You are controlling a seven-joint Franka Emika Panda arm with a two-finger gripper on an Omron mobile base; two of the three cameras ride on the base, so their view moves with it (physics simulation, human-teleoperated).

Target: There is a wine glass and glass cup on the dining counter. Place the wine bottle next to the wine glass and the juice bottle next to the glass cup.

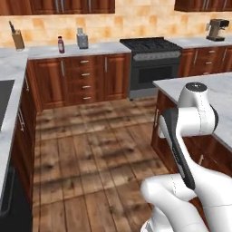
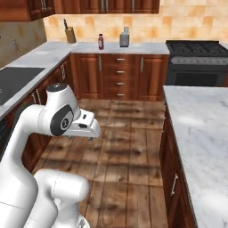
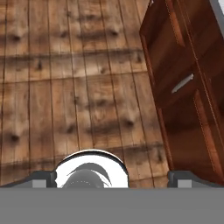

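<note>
Pointing down at the plank floor, the gripper shows two finger tips spread far apart at the bottom of the hand view, with nothing between them. Far away at about 11 o'clock in the left base view, the juice bottle stands on the tiled-wall worktop. Its near neighbour at 3 o'clock is a grey jar, and the dining counter lies at 3 o'clock.

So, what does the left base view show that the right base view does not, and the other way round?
The left base view adds the coffee machine on the far worktop, right of the stove. The right base view adds a brown side wall above the left worktop. Shared: the juice bottle between knife block and grey jar, the stove, the dining counter.
</note>
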